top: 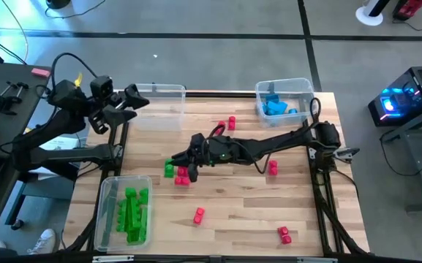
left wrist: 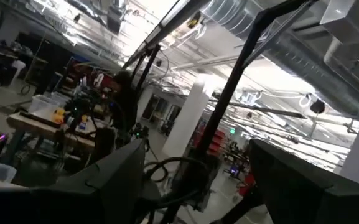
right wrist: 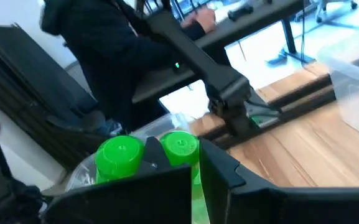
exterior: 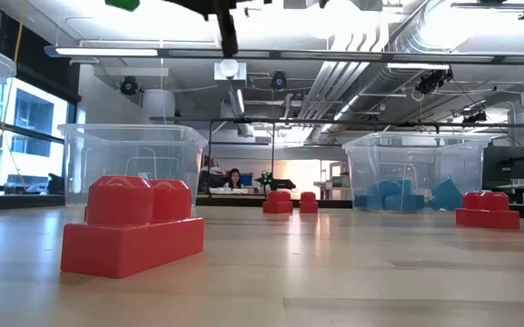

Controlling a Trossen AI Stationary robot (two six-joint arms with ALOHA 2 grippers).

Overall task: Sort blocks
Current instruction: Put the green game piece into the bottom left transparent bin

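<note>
One green block (right wrist: 148, 155) pinched by right fingers (right wrist: 195, 180) (table centre).

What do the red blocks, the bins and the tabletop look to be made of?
Red blocks: likely moulded plastic, smooth, slightly glossy, with rounded studs.
Bins: clear plastic; the room shows through their walls.
Tabletop: wood, apparently joined light strips with visible grain, satin finish.
</note>
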